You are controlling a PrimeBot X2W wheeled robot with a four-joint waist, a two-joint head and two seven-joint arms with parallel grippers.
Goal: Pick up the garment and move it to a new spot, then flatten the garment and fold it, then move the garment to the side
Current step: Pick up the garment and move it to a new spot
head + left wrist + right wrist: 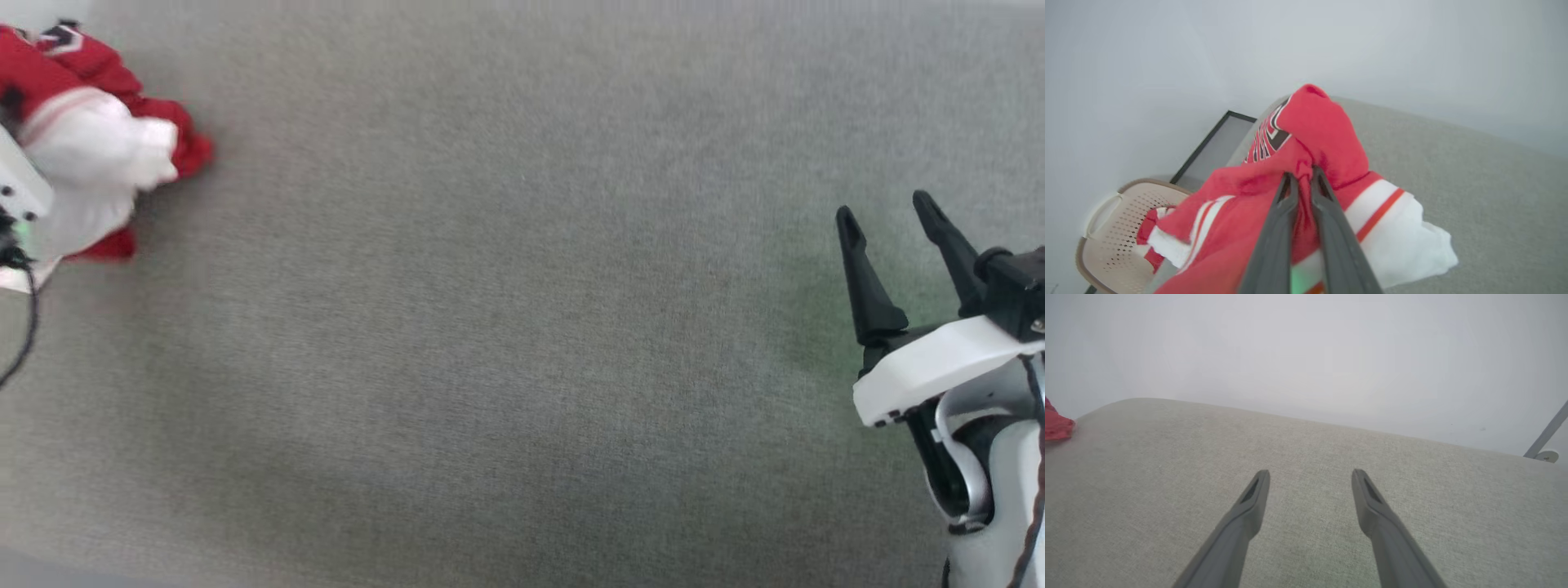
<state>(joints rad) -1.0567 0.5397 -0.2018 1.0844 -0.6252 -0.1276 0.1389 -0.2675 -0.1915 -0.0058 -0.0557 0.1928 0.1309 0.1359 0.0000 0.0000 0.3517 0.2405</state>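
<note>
The left gripper (1302, 176) has its two long dark fingers pressed nearly together, and a fold of red cloth is pinched between the tips. This cloth belongs to the garment (1323, 134), a red jersey shirt with white short sleeves, red and white striped trim and black-and-white block letters. The garment is bunched around the closed jaws. The part with the letters rises just beyond the fingertips, one white sleeve hangs to the right of the fingers, and a striped part spreads to their left. The bundle is lifted above the grey woven fabric surface (1474, 183) that lies under it.

Farther to the left of these jaws stands a beige perforated basket (1114, 228), and a small red cloth (1145, 228) seems to lie in it. A dark-framed panel (1216, 143) is just beyond the basket.

The right gripper (886, 208) is well apart from the garment. Its jaws stand wide open with nothing between them, over a bare part of the grey surface. In the right wrist view a small red edge of the garment shows far to the left of the open fingers. A thin metal rod (1545, 435) leans far to their right, against the white wall (1306, 355).
</note>
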